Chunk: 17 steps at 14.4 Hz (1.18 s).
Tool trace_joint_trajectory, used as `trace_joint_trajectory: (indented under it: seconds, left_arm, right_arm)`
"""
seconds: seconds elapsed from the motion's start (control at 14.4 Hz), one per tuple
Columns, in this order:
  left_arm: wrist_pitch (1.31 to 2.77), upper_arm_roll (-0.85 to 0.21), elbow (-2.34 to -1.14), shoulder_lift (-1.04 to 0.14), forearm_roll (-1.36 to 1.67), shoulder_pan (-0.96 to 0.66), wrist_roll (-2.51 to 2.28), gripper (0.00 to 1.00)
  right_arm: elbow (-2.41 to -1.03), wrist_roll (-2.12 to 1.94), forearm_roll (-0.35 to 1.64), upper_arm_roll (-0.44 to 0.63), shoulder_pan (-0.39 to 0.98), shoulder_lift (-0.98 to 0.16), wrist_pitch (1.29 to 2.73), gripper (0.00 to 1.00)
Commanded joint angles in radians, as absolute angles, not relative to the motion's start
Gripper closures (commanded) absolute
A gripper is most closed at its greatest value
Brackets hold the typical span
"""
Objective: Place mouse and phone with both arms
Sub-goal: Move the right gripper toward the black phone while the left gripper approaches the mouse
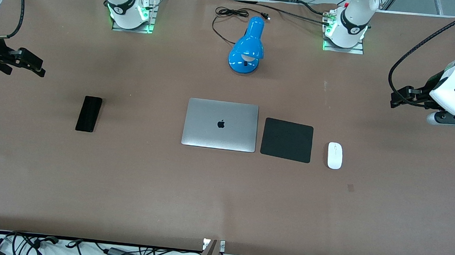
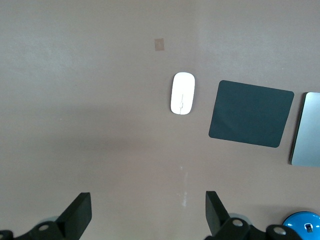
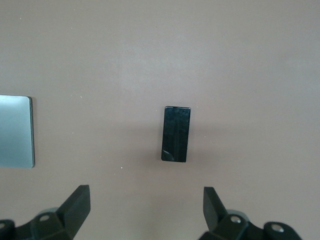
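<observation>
Hovering with both my left gripper (image 2: 147, 212) and right gripper (image 3: 145, 210) spread wide, I judge the small white oval mouse (image 1: 335, 155) light and slick, the slim black glossy phone (image 1: 88, 114) thin and fragile, each best pinched across its long sides.

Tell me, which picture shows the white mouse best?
The left wrist view shows the mouse best: it is biggest there, and its thin centre line is plain. The front view shows the mouse small, beside the mouse pad toward the left arm's end of the table. The right wrist view does not show it.
</observation>
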State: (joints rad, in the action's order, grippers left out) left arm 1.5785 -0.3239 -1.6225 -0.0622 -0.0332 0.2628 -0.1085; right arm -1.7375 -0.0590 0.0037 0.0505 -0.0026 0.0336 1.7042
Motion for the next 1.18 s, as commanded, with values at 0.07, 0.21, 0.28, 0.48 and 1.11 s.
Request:
trace_joint_trajectory:
  seconds: [0.07,0.21,0.28,0.48,1.11]
  left_arm:
    - [1.572,-0.331,-1.635,-0.044,-0.023,0.275,-0.092,0.00]
    - [1.572,-0.331,-1.635,-0.044,-0.023,0.275,-0.092,0.00]
    - [1.572,-0.331,-1.635,-0.046,-0.023,0.275,-0.092,0.00]
    - [1.571,-0.330,-1.635,-0.046,-0.021,0.275,-0.092,0.00]
    - [1.572,-0.330,-1.634,-0.052,-0.020,0.276,-0.092,0.00]
  right_arm:
    - [-1.749,-0.049,-0.003,0.037,-0.012,0.058,1.689,0.00]
    - [-1.747,-0.048,-0.003,0.037,-0.014,0.058,1.690,0.00]
    - [-1.747,-0.051,-0.003,0.037,-0.012,0.057,1.690,0.00]
    - [-1.744,-0.066,-0.006,0.037,-0.014,0.040,1.690,0.00]
    - [-1.766,-0.048,-0.080,0.038,-0.015,-0.116,1.782,0.00]
